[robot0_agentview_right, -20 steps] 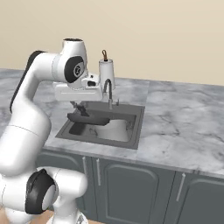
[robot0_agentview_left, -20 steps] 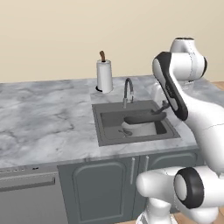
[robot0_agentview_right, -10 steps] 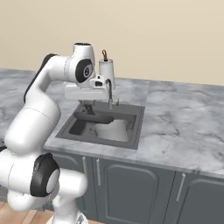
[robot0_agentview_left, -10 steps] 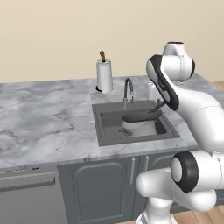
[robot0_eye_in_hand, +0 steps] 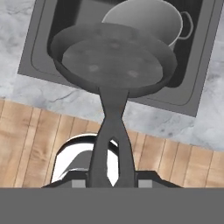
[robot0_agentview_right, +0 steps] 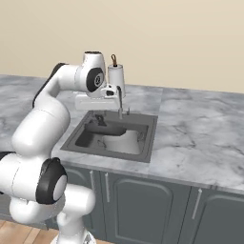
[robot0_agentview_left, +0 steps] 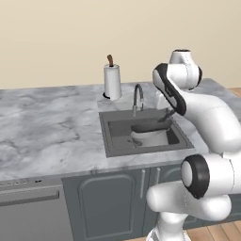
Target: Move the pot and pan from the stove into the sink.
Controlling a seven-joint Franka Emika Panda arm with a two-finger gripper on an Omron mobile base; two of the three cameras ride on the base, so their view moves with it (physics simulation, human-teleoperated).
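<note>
My gripper [robot0_eye_in_hand: 111, 183] is shut on the short handle of the pan [robot0_eye_in_hand: 111, 61], a shallow dark skillet held level over the sink [robot0_eye_in_hand: 48, 39]. The silver pot [robot0_eye_in_hand: 151, 17] stands inside the basin, partly hidden under the pan. From the left base view the pan [robot0_agentview_left: 149, 126] hangs just above the pot [robot0_agentview_left: 151, 138], with the gripper [robot0_agentview_left: 168, 116] at its right end. In the right base view the gripper [robot0_agentview_right: 98, 117] holds the pan [robot0_agentview_right: 106, 128] over the sink [robot0_agentview_right: 107, 154], left of the pot [robot0_agentview_right: 123, 142]. The stove is out of view.
A curved faucet [robot0_agentview_left: 137, 97] rises at the back of the basin, close to the pan. A paper towel roll [robot0_agentview_left: 112, 81] stands behind it. Grey marble counter [robot0_agentview_left: 47, 127] spreads on both sides of the sink. Cabinet doors [robot0_agentview_right: 143, 209] lie below.
The arm has turned at its upper joints and carried the pan a little further over the basin, above the pot. The pot has stayed put.
</note>
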